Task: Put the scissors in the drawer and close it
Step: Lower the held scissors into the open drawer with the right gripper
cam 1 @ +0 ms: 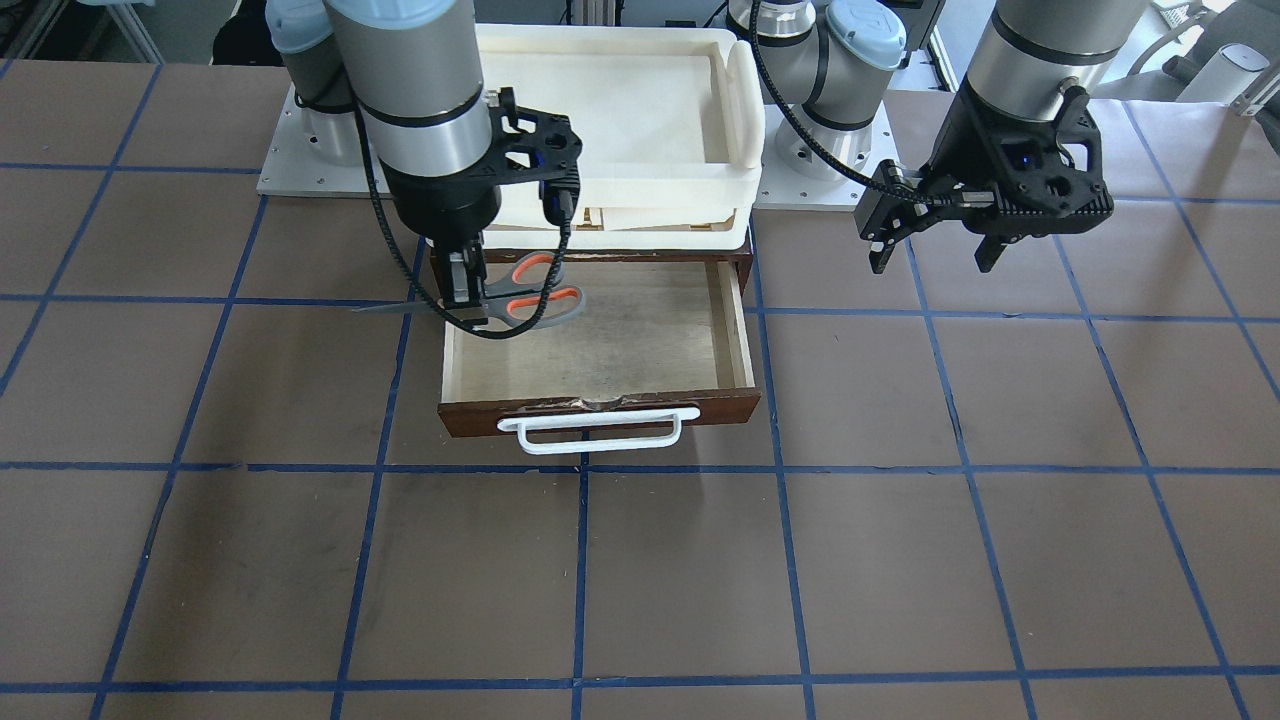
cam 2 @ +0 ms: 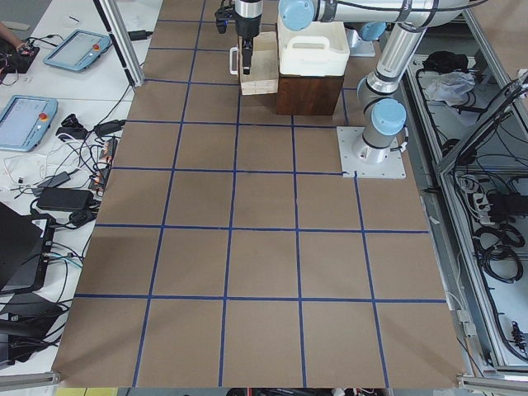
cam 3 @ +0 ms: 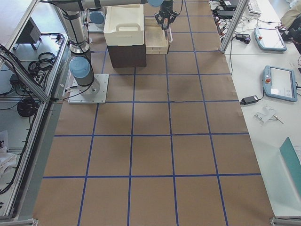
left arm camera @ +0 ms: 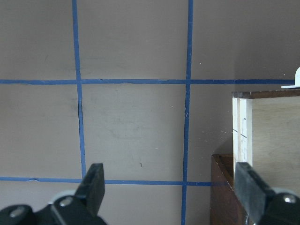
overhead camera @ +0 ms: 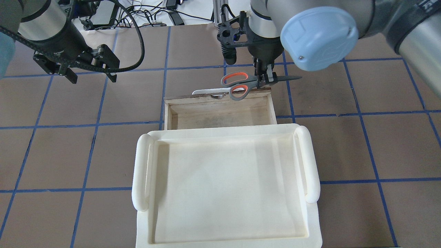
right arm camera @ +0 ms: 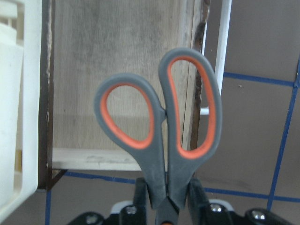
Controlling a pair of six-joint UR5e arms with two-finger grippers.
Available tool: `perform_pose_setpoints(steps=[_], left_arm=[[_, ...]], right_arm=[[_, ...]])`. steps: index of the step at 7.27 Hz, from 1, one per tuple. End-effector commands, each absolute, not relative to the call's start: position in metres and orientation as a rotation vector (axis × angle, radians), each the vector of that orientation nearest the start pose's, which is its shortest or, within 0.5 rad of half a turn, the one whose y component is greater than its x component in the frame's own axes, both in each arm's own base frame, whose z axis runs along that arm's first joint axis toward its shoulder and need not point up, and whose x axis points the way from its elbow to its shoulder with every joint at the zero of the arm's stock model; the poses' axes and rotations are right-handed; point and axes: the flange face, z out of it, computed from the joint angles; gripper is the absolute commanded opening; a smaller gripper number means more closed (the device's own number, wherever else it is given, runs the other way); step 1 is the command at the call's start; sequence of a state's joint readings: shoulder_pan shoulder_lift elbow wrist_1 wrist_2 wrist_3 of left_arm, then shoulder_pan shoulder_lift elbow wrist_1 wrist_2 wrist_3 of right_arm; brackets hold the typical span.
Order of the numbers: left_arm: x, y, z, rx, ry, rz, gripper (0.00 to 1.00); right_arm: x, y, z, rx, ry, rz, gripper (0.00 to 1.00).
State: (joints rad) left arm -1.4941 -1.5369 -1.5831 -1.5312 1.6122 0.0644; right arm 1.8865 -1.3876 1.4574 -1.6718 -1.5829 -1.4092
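Right end effector (cam 1: 468, 292): fingers clamped together on the scissors (cam 1: 530, 295) just behind the pivot, where the closed blades give a flat, firm hold.
Scissors: held level in the air, not yet in the drawer. The orange-lined loops point away from the fingers, out over the open box. The dark blade tip juts the other way, past the side wall. Held flat, probably so they can be set down lying.
Drawer (cam 1: 620, 350): directly under the loops, pulled fully open, pale floor bare. It is wider than the scissors, so they should fit once shifted further over the box.
Risk, my reading: released here, the blade end could catch the side wall. A short shift toward the middle, then a descent, looks needed first.
Handle (cam 1: 600, 432): white bar on the drawer front, past the loops on the far side from the robot. Free for the closing push.
Tray (cam 1: 735, 110): cream plastic, on top of the cabinet, on the robot's side of the clamped fingers. Not part of the job.
Left end effector (cam 1: 935, 262): farthest off, well to the side of the drawer, fingers apart and empty above the desk (cam 1: 640, 580). Likely parked clear, free to shut the drawer later.
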Motion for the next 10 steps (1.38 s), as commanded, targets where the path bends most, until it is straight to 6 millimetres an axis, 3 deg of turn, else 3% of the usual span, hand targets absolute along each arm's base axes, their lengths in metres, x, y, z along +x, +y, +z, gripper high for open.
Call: perform_pose_setpoints(steps=[1,2,5,8,10], left_arm=[[-0.092,-0.492,0.502,-0.021,3.095,-0.088,1.00],[-0.092,-0.491,0.503,-0.021,3.095,-0.088,1.00],[-0.092,-0.492,0.503,-0.021,3.096,-0.093,1.00],[-0.092,-0.492,0.502,-0.021,3.096,-0.090,1.00],[-0.092,-0.492,0.502,-0.021,3.096,-0.090,1.00]], right_arm=[[0.356,-0.492,0.423,-2.355,2.098,0.003,0.29],[0.372,-0.486,0.408,-2.378,2.058,0.042,0.27],[0.376,-0.485,0.356,-2.387,2.050,0.035,0.27],[0.381,-0.492,0.344,-2.381,2.073,-0.005,0.28],[0.400,-0.479,0.340,-2.405,2.053,-0.003,0.29]])
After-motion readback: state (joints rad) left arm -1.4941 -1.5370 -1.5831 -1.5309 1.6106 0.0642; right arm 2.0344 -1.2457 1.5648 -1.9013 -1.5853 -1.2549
